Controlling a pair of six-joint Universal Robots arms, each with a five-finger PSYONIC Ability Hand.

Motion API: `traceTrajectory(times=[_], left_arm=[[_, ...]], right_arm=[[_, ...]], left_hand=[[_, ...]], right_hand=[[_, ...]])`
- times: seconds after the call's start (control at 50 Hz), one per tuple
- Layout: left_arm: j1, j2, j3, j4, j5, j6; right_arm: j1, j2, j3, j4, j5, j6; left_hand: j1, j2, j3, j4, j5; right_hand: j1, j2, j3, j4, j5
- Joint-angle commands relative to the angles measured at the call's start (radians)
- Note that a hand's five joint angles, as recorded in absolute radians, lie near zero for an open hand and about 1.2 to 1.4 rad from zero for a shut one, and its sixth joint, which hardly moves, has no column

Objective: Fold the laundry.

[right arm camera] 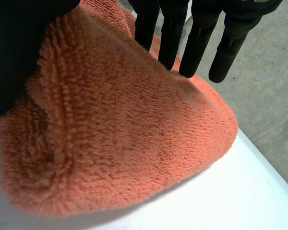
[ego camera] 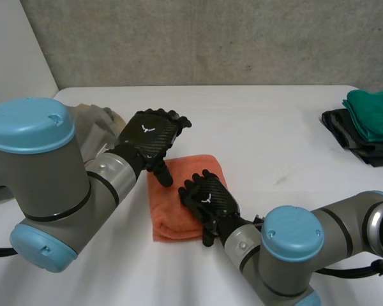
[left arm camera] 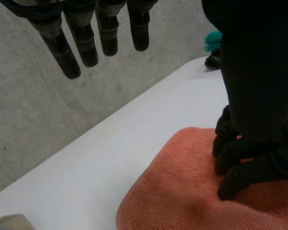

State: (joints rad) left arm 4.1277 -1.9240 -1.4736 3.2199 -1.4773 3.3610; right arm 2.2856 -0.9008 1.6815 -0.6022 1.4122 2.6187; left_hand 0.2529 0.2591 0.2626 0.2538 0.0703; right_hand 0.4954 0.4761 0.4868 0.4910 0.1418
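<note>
A folded orange towel [ego camera: 172, 217] lies on the white table [ego camera: 268, 140] in front of me. My right hand [ego camera: 210, 199] rests on the towel's right half. Its fingers [right arm camera: 197, 43] lie nearly straight on the towel [right arm camera: 125, 134], and its thumb [right arm camera: 19, 48] is against the folded edge. In the left wrist view the right hand's fingertips [left arm camera: 237, 165] press into the towel [left arm camera: 182, 191]. My left hand [ego camera: 152, 132] hovers at the towel's far left corner with fingers [left arm camera: 81, 43] straight and nothing in it; its thumb points down toward the cloth.
A crumpled beige cloth [ego camera: 96, 121] lies at the far left behind my left arm. A folded green garment [ego camera: 373, 111] sits on a dark one [ego camera: 354, 137] at the table's right edge. Bare table lies between the towel and that stack.
</note>
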Motion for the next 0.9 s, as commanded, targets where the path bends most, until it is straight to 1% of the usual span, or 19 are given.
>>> traceTrajectory(times=[0.02, 0.24, 0.26, 0.32, 0.34, 0.36, 0.48, 0.56, 0.64, 0.7, 0.76, 0.82, 0.84, 0.88, 0.9], left_arm=[[0.0, 0.0, -0.002, 0.0, 0.0, 0.0], [-0.003, 0.003, -0.004, 0.0, 0.0, 0.0], [-0.003, 0.005, -0.004, 0.0, 0.0, 0.0], [-0.003, 0.008, -0.004, 0.0, -0.001, 0.0], [-0.003, 0.01, -0.004, 0.0, -0.001, 0.0], [-0.003, 0.011, -0.004, 0.0, -0.001, 0.0], [0.0, 0.02, 0.002, 0.0, 0.0, 0.0], [0.0, 0.036, 0.016, 0.001, 0.002, -0.002], [-0.007, 0.04, 0.047, 0.012, 0.003, -0.002], [-0.018, 0.04, 0.078, 0.012, 0.006, -0.003], [-0.04, 0.039, 0.108, 0.012, 0.006, -0.011], [-0.06, 0.037, 0.124, 0.012, 0.008, -0.023], [-0.063, 0.039, 0.125, 0.012, 0.008, -0.025], [-0.072, 0.039, 0.127, 0.012, 0.008, -0.029], [-0.075, 0.039, 0.125, 0.012, 0.008, -0.031]], right_arm=[[0.0, 0.013, -0.045, 0.004, 0.002, 0.009], [0.0, 0.054, -0.131, 0.015, 0.001, 0.017], [0.0, 0.062, -0.144, 0.015, -0.001, 0.018], [0.0, 0.069, -0.161, 0.013, -0.003, 0.018], [-0.001, 0.069, -0.175, 0.013, -0.001, 0.021], [-0.003, 0.069, -0.183, 0.012, 0.001, 0.023], [-0.06, 0.053, -0.256, 0.012, 0.01, 0.032], [-0.124, 0.026, -0.318, 0.012, 0.002, 0.032], [-0.239, -0.001, -0.432, 0.01, -0.022, 0.034], [-0.288, 0.0, -0.502, 0.005, -0.036, 0.038], [-0.391, 0.019, -0.63, 0.001, -0.065, 0.087], [-0.46, 0.043, -0.693, -0.004, -0.081, 0.147], [-0.512, 0.065, -0.736, -0.013, -0.091, 0.199], [-0.564, 0.089, -0.784, -0.027, -0.099, 0.248], [-0.613, 0.123, -0.831, -0.042, -0.101, 0.294]], left_hand=[[0.025, 0.019, 0.015, 0.024, 0.033], [0.028, 0.022, 0.018, 0.027, 0.036], [0.028, 0.022, 0.018, 0.027, 0.036], [0.028, 0.022, 0.018, 0.027, 0.036], [0.028, 0.022, 0.018, 0.027, 0.036], [0.028, 0.022, 0.018, 0.027, 0.036], [0.025, 0.019, 0.015, 0.024, 0.033], [0.025, 0.019, 0.015, 0.024, 0.033], [0.025, 0.019, 0.015, 0.024, 0.033], [0.022, 0.016, 0.013, 0.021, 0.03], [0.025, 0.019, 0.015, 0.024, 0.033], [0.025, 0.019, 0.015, 0.024, 0.033], [0.025, 0.019, 0.015, 0.024, 0.033], [0.025, 0.019, 0.015, 0.024, 0.033], [0.025, 0.019, 0.015, 0.024, 0.033]], right_hand=[[0.086, 0.105, 0.094, 0.09, 0.265], [0.118, 0.137, 0.126, 0.122, 0.297], [0.269, 0.288, 0.278, 0.274, 0.448], [0.56, 0.58, 0.569, 0.565, 0.739], [0.878, 0.897, 0.887, 0.882, 1.057], [0.901, 0.92, 0.909, 0.905, 1.08], [0.901, 0.92, 0.909, 0.905, 1.08], [0.901, 0.92, 0.909, 0.905, 1.08], [0.901, 0.92, 0.909, 0.905, 1.08], [0.901, 0.92, 0.909, 0.905, 1.08], [0.901, 0.92, 0.909, 0.905, 1.08], [0.901, 0.92, 0.909, 0.905, 1.08], [0.901, 0.92, 0.909, 0.905, 1.08], [0.901, 0.92, 0.909, 0.905, 1.08], [0.901, 0.92, 0.909, 0.905, 1.08]])
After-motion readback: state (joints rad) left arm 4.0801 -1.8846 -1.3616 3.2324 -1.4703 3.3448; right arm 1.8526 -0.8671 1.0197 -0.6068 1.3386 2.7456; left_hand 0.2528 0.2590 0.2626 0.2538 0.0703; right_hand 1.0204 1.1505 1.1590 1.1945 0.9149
